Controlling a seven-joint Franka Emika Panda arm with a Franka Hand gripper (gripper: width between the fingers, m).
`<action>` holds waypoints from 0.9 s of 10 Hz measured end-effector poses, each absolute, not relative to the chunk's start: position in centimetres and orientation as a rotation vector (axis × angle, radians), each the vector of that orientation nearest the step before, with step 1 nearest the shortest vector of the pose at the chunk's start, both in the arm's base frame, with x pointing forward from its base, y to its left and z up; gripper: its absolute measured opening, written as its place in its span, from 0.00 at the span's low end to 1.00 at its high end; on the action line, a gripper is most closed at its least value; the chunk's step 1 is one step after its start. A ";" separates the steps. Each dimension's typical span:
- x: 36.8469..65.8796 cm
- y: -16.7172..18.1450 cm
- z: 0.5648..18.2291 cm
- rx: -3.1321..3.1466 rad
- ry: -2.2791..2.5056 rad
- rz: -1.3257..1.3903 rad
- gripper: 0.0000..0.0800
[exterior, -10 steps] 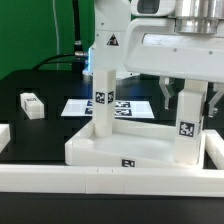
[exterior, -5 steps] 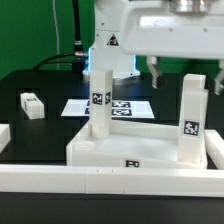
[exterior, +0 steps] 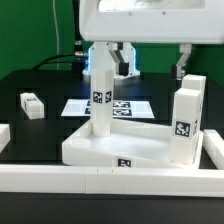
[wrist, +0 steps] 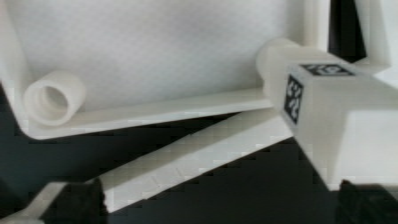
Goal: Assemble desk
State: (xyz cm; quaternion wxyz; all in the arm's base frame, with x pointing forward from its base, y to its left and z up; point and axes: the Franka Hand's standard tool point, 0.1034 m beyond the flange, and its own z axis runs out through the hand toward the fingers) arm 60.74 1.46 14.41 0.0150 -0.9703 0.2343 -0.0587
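Claw [exterior: 150, 60] hangs wide, holding nothing, above the tabletop [exterior: 115, 148]. Risk — the right-hand leg [exterior: 182, 123] looks tilted; a nudge could topple it.

Pretty bright, even lighting is seen in the exterior view, apparently from overhead, with soft shadows thrown on the black table [exterior: 30, 135]. White plastic is nearly blown out. The wrist view is noticeably blurred, and detail is lost in dark corners.
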 end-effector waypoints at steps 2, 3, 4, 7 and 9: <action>60.7 1.3 14.2 -3.030 0.704 -0.189 0.81; 60.1 0.7 13.5 -3.072 0.572 -0.210 0.81; 58.7 -2.3 12.5 -3.117 0.431 -0.222 0.81; 58.8 -4.6 12.5 -3.125 0.408 -0.215 0.81; 58.7 -4.7 12.4 -3.126 0.409 -0.213 0.81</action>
